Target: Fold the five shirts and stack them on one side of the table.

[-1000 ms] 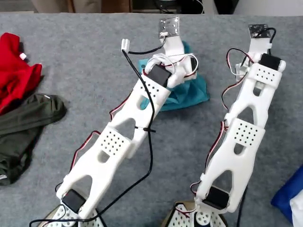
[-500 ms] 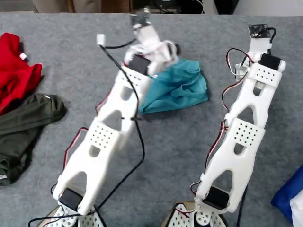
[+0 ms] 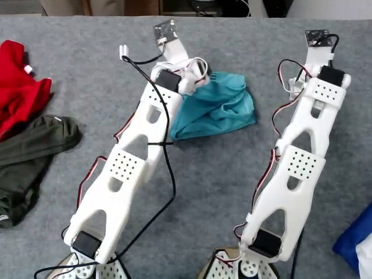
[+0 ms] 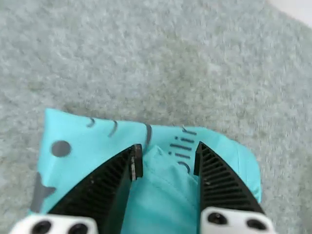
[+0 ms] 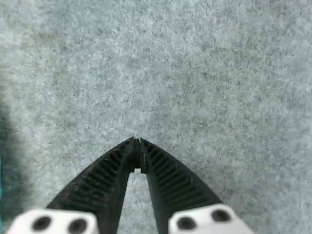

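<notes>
A teal shirt (image 3: 218, 107) lies crumpled on the grey table, far middle. My left gripper (image 3: 189, 67) hangs over its far-left edge. In the left wrist view the left gripper (image 4: 165, 158) is open, and teal shirt (image 4: 92, 146) fabric with grey print shows between and below its fingertips. My right gripper (image 5: 137, 156) is shut on nothing above bare carpet; its arm ends at the far right (image 3: 317, 43). A red shirt (image 3: 20, 87) and a dark green shirt (image 3: 29, 151) lie bunched at the left edge. A blue shirt (image 3: 354, 235) sits at the near right corner.
A white piece of cloth (image 3: 366, 258) lies against the blue shirt. The grey carpet table (image 3: 87, 81) has free room between the left-hand shirts and the teal one. A black cable (image 3: 168, 174) hangs along the left arm.
The left arm swung left off the teal shirt, leaving more of it uncovered, then settled slightly back toward its edge. The right arm has not moved.
</notes>
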Controlling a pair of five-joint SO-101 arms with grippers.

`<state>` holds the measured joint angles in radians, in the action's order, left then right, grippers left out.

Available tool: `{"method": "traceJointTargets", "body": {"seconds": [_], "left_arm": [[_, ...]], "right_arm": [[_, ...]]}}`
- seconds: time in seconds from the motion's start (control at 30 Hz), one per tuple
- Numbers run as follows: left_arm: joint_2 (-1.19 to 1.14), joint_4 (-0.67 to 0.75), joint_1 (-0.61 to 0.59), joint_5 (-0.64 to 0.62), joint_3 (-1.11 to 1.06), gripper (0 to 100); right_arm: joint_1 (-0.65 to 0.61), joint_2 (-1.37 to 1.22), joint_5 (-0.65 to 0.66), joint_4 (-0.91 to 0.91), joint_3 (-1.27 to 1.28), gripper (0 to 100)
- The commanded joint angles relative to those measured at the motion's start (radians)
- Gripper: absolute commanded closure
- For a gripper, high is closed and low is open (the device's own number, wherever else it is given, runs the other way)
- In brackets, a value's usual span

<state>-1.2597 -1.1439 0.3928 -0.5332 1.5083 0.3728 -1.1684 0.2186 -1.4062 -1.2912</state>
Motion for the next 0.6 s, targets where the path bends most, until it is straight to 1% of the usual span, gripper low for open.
{"method": "traceJointTargets", "body": {"seconds": [0.0, 0.03, 0.2, 0.47, 0.57], "left_arm": [[0.018, 0.011, 0.043, -0.008, 0.003, 82], [0.018, 0.011, 0.049, -0.008, 0.002, 82], [0.018, 0.018, 0.077, -0.008, 0.0, 90], [0.016, 0.011, 0.077, -0.008, -0.035, 91], [0.016, 0.011, 0.08, -0.008, -0.026, 98]], "right_arm": [[0.008, 0.008, -0.005, 0.014, -0.054, 99.3], [0.008, 0.008, -0.005, 0.014, -0.054, 99.3], [0.01, 0.008, -0.005, 0.014, -0.054, 99.3], [0.012, 0.008, -0.003, 0.014, -0.054, 99.3], [0.012, 0.008, -0.003, 0.014, -0.054, 99.3]]}}
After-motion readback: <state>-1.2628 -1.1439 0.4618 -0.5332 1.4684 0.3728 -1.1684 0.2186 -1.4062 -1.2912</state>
